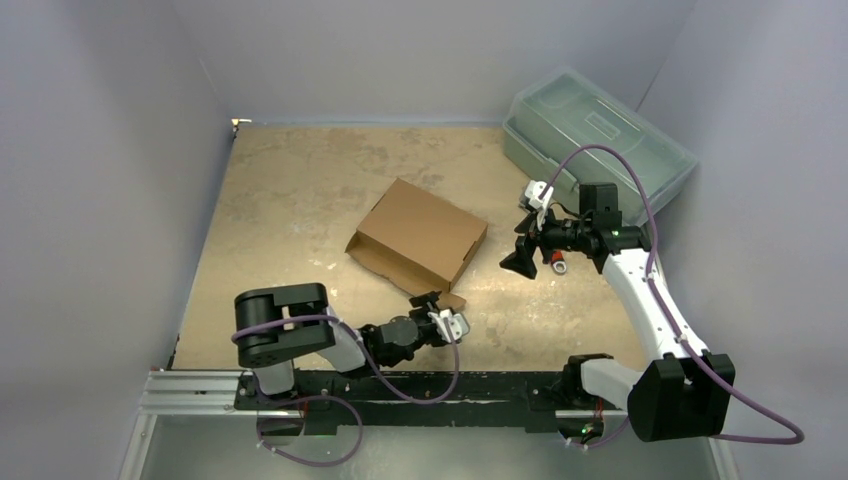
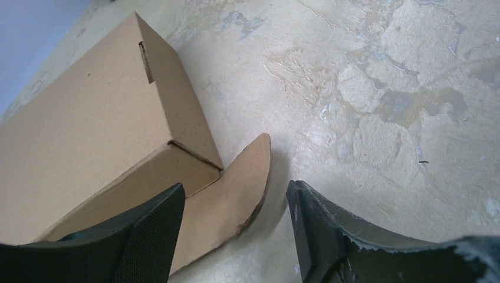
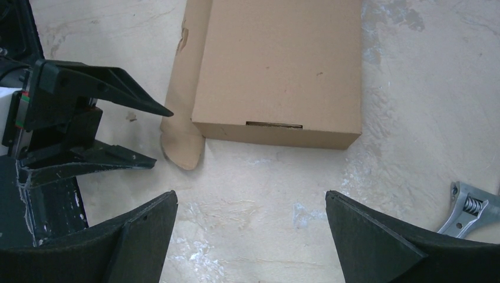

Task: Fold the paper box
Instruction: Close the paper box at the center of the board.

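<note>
The brown cardboard paper box (image 1: 420, 232) lies mid-table, folded into a shallow closed shape with a rounded flap (image 1: 448, 299) sticking out flat at its near corner. My left gripper (image 1: 432, 304) is open and empty, low at that flap; in the left wrist view the flap (image 2: 230, 200) lies between and just beyond my fingers, beside the box (image 2: 88, 130). My right gripper (image 1: 520, 262) is open and empty, hovering right of the box. The right wrist view shows the box (image 3: 277, 65), the flap (image 3: 184, 147) and the left gripper (image 3: 88, 127).
A translucent grey-green plastic toolbox (image 1: 595, 140) stands at the back right. A metal adjustable wrench (image 3: 469, 207) lies on the table under the right arm, also in the top view (image 1: 556, 264). Grey walls enclose the table on three sides.
</note>
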You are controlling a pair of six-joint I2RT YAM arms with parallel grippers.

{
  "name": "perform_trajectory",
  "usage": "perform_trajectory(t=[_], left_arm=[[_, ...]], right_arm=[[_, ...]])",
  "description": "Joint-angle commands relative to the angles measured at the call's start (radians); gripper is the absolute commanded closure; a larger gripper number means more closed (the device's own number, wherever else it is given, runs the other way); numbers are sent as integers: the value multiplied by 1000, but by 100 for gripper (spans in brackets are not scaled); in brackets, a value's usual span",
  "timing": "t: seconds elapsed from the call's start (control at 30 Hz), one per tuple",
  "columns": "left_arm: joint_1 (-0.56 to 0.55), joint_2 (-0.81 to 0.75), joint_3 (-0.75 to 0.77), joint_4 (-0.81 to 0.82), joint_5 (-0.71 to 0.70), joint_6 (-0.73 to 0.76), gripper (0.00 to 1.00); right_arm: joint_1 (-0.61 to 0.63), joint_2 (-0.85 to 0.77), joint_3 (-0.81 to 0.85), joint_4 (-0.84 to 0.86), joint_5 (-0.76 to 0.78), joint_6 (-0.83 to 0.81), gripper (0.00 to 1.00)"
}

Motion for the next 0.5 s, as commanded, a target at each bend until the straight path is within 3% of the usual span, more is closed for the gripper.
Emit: perform_trajectory(t=[0.0, 0.47], left_arm=[[-11, 46, 48, 49, 2, 26, 38], [-12, 151, 116, 49, -65, 67, 53]], right_arm=[[-5, -4, -2, -3, -8, 3, 1], [-5, 4, 0, -9, -14, 3, 1]])
